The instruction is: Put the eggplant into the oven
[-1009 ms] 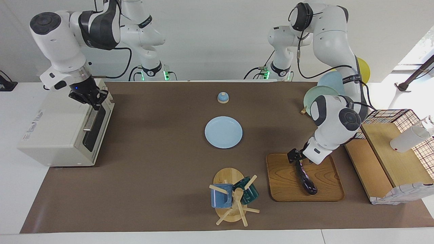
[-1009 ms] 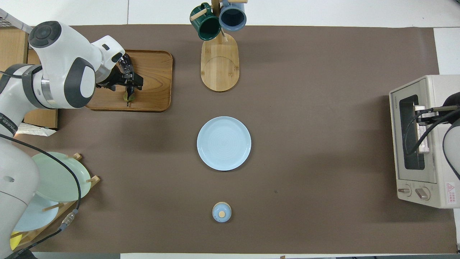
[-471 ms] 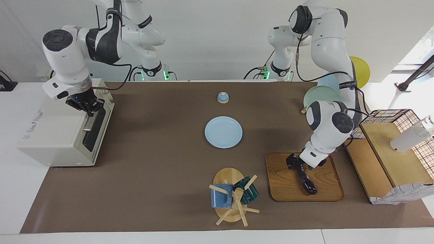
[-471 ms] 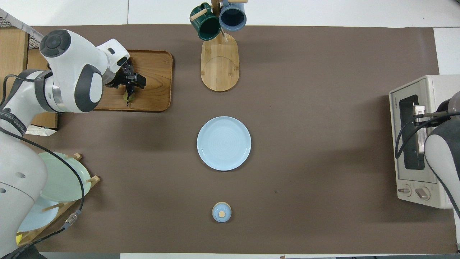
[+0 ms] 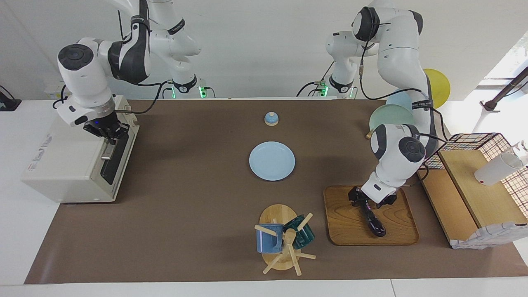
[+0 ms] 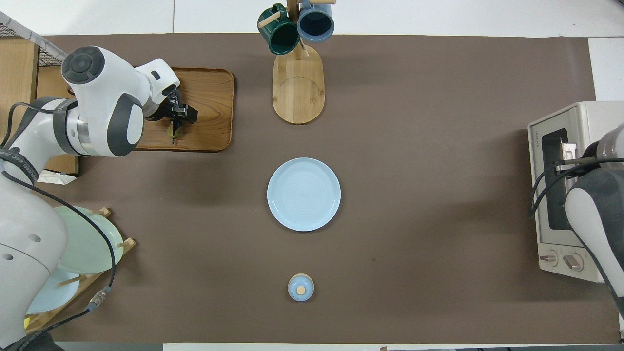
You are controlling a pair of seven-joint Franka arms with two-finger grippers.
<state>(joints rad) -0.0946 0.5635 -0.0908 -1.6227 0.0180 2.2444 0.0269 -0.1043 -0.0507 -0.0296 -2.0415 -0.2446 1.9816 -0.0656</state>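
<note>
Overhead view: brown mat (image 6: pixel 419 146) over white table (image 6: pixel 438 17).

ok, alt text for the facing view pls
The left claw is down at the stem end of the dark eggplant lying on a wooden tray, while the right claw is at the handle of the closed oven at the right arm's end. A blue plate sits mid-table.

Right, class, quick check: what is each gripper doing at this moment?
Left gripper: down at the eggplant on the wooden tray.
Right gripper: at the oven handle.
</note>
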